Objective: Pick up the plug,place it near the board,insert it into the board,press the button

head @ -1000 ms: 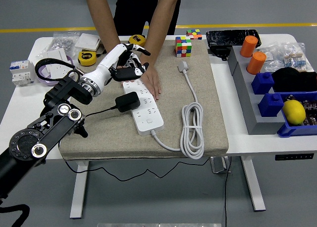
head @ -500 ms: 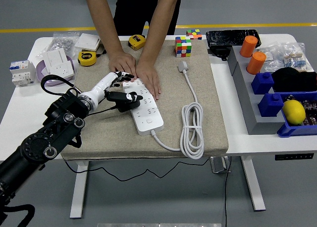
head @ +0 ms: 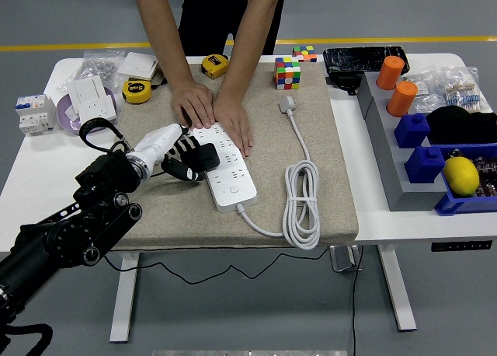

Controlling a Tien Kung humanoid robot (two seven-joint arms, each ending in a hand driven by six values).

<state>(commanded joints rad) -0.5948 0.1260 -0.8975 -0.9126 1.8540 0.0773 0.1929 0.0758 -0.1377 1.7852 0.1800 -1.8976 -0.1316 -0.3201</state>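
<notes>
Left of the frame's centre, the robot's left hand [head: 177, 148] is curled around the black plug [head: 199, 157], its black fingers [head: 185, 143] wrapped over the plug's near side. The plug sits against the left edge of the white power board [head: 227, 168], which lies diagonally on the beige mat [head: 311, 208] covering the middle of the bench [head: 31, 165]. Whether the plug's pins are seated in a socket cannot be told. A thin black cord [head: 147, 176] trails from the plug toward the robot's arm. At the upper middle of the frame a person's two hands [head: 211, 115] press flat on the far end of the board. The board's white cable [head: 301, 208] lies coiled to its right. A colourful cube [head: 287, 72] stands at the mat's upper edge, and two yellow tape measures [head: 137, 90] lie at the upper left. At the right edge are blue bins [head: 425, 163] and a yellow lemon [head: 460, 175].
</notes>
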